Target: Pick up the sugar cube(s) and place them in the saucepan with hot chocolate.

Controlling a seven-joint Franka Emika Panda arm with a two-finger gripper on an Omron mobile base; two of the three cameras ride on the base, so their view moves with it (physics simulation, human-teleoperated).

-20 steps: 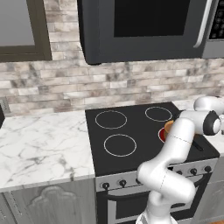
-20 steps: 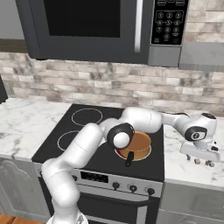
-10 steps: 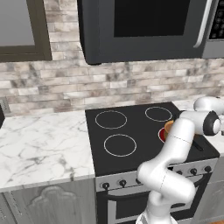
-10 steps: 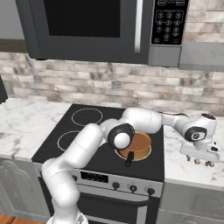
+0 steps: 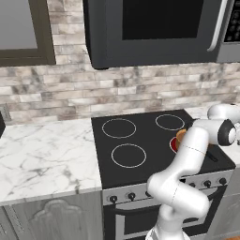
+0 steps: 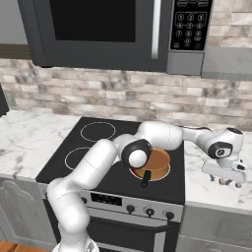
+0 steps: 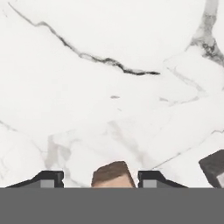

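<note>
White arm stretched toward three o'clock in the right base view, elbow bent low, hand turned downward, gripper [image 6: 225, 180] hanging low, finger tips [image 7: 52, 178] at six o'clock in the hand view, jaws apart

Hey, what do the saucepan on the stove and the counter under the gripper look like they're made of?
The saucepan looks like copper or copper-toned metal: smooth orange-brown wall, thin dark straight handle, flat brown filling. The counter looks like polished white marble or a marble-look slab: pale surface with dark grey veins. Both are rendered, so this is a guess from looks.
</note>
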